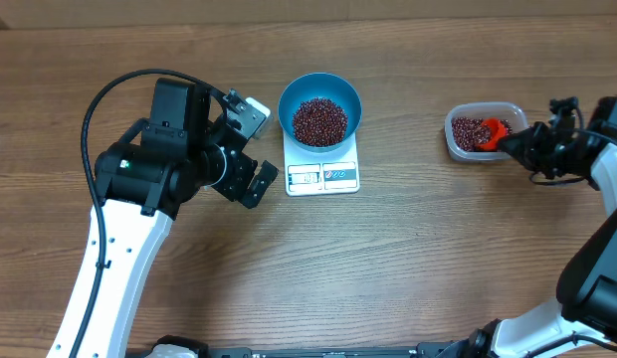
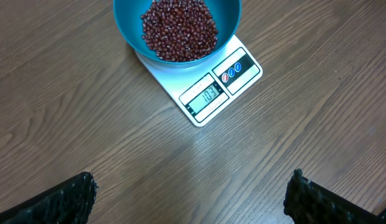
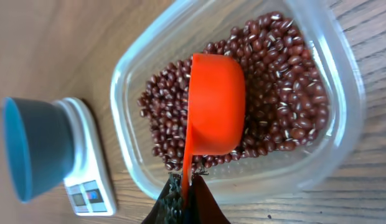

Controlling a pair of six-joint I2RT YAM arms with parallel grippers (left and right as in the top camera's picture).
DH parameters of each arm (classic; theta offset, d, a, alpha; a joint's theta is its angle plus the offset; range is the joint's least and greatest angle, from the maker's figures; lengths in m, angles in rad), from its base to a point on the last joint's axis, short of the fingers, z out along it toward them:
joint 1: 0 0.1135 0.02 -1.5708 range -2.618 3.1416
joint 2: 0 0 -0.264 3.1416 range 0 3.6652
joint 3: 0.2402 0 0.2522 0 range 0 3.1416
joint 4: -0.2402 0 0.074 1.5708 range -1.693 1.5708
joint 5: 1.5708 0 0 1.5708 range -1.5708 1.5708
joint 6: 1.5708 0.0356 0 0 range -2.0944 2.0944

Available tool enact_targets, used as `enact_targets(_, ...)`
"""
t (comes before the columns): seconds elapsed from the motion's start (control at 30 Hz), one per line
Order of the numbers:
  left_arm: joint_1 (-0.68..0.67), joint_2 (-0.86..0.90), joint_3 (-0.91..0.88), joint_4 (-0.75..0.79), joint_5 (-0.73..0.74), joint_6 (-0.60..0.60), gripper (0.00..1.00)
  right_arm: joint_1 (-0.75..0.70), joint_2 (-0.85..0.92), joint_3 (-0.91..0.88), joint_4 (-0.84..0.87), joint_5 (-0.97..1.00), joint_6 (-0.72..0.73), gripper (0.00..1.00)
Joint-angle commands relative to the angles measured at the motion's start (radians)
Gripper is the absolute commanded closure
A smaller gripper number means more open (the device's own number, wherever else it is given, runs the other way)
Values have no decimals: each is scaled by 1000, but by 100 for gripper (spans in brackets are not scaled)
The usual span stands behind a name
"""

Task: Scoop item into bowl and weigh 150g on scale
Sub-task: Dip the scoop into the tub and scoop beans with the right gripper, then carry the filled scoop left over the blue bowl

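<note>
Now the bowl (image 1: 319,86) sits on the scale (image 1: 324,177), toward the far edge of the tabletop (image 1: 388,278) and about midway along it; a loose pile of beans (image 1: 319,121) covers the bowl's bottom; the scale's display (image 2: 208,95) faces the near edge and seems to read 103, though the digits are small.

Nearer the right edge, well apart from the scale, stands a clear tub (image 3: 126,99), also holding beans; an orange scoop (image 3: 215,106) lies in it, its cup resting on the beans and its handle reaching over the tub's rim.

The right gripper (image 3: 183,202) is at that rim; its jaws are pressed together on the end of the scoop's handle, pinching it.

The left gripper (image 2: 192,180) hovers over bare wood just to the left of the scale, touching nothing; its jaws are spread wide, and in the left wrist view the two dark fingers (image 2: 68,202) show only at the bottom corners, with the scale and bowl ahead of them; it holds nothing.
</note>
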Motion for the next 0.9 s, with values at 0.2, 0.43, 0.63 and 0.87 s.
enact_targets(0.2, 0, -10, 21, 0, 19, -9, 0, -103, 5, 23, -4, -286, 26, 96)
enact_targets(0.43, 0, -10, 21, 0, 19, -9, 0, -123, 5, 23, -23, -388, 26, 96)
enact_targets(0.63, 0, -10, 21, 0, 19, -9, 0, -103, 5, 23, -29, -490, 26, 96)
enact_targets(0.87, 0, -10, 21, 0, 19, -9, 0, -10, 5, 23, -27, -569, 26, 96)
